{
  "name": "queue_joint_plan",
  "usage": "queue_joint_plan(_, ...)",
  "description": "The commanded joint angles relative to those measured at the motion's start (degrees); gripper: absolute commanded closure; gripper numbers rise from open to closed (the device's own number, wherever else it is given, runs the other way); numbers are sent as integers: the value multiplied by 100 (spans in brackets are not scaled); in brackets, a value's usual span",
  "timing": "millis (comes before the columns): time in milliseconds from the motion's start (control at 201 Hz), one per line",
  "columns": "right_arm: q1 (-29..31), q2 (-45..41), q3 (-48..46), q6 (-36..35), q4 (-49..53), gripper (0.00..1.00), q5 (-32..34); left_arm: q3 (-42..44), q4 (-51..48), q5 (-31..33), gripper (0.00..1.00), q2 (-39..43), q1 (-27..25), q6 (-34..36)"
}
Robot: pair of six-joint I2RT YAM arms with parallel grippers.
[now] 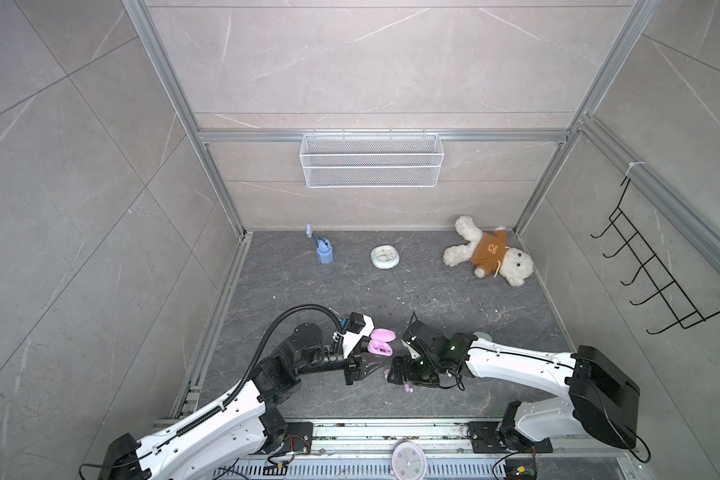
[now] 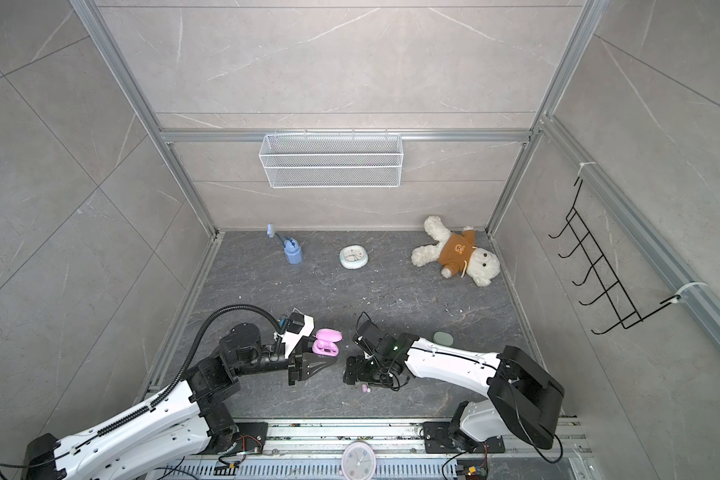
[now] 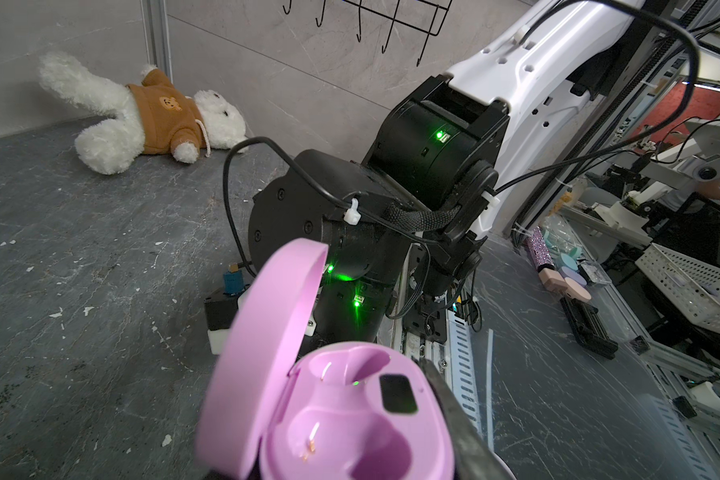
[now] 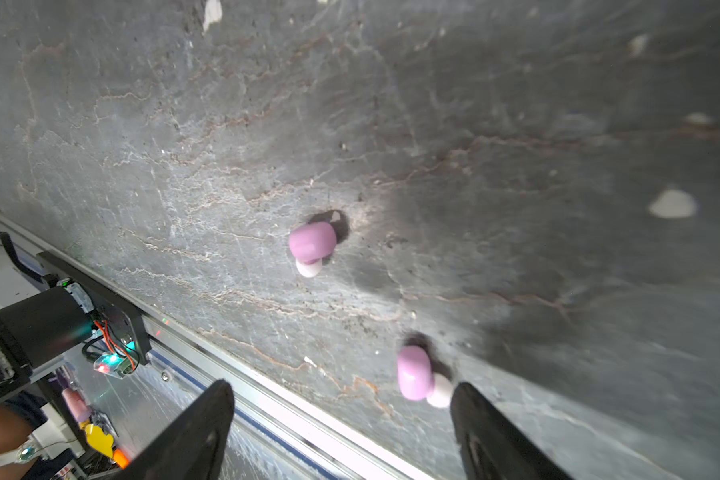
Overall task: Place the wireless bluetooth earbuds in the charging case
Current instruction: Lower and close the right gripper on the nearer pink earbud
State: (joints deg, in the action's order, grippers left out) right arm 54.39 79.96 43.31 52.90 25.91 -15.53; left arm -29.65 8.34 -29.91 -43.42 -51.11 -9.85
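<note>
Currently 2 pink, white-tipped earbuds [image 4: 312, 245] lie beneath wide-open right tool [image 4: 341, 388]; left tool [image 1: 368, 352] grips case [image 3: 341, 415].

**Overhead view of the desk [image 1: 433, 291].** Near the front edge, left of the middle, the left gripper [image 1: 371, 358] held an open pink charging case [image 1: 381, 344], with its lid on the far side. Just beside it, the right gripper [image 1: 402, 372] pointed down at the desk; how its jaws stood could not be read. A pink earbud [image 1: 408, 388] lay on the desk by that gripper's near side. A pale green object [image 1: 481, 335] showed partly behind the right arm. Along the back edge stood a small blue plastic object [image 1: 324, 251], a round clock [image 1: 385, 257] lying face up, and a teddy bear [image 1: 489, 251] in the back right corner. A wire basket [image 1: 371, 160] hung on the back wall.
</note>
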Motion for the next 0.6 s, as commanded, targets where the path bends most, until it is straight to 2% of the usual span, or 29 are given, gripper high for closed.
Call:
queue_joint_plan(0,36,-167,283,45,671,24,511,-197,80,64,89,165,21,53)
queue_joint_plan(159,189,77,577,-56,1092,39,927,-157,30,73,89,330,21,-6)
queue_joint_plan(592,594,690,1029,-114,1483,56,1519,65,-93,119,89,941,22,-172)
